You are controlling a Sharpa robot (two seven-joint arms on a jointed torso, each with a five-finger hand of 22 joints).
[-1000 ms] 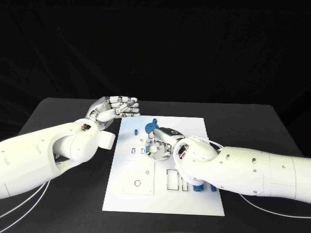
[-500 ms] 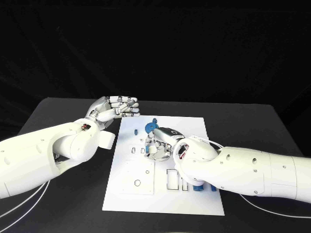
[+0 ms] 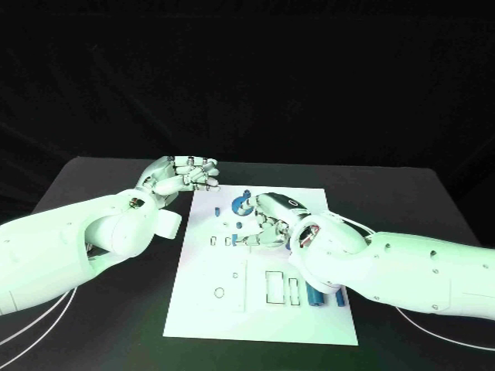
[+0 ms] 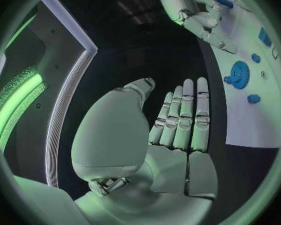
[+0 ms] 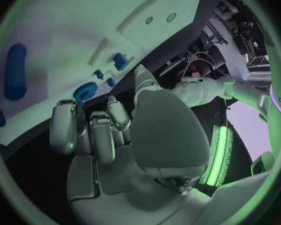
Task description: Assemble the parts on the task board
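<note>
head view — toothed blue gear [image 3: 242, 205]

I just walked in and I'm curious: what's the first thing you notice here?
Two big white robot arms meet over a white task board on the black table. The right hand hangs over the board's middle beside a blue gear, while the left hand is raised by the board's far left corner.

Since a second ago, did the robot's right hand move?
Yes. The right hand has shifted a little toward the far end of the task board, closer to the blue gear, with its fingers more spread over the board.
</note>
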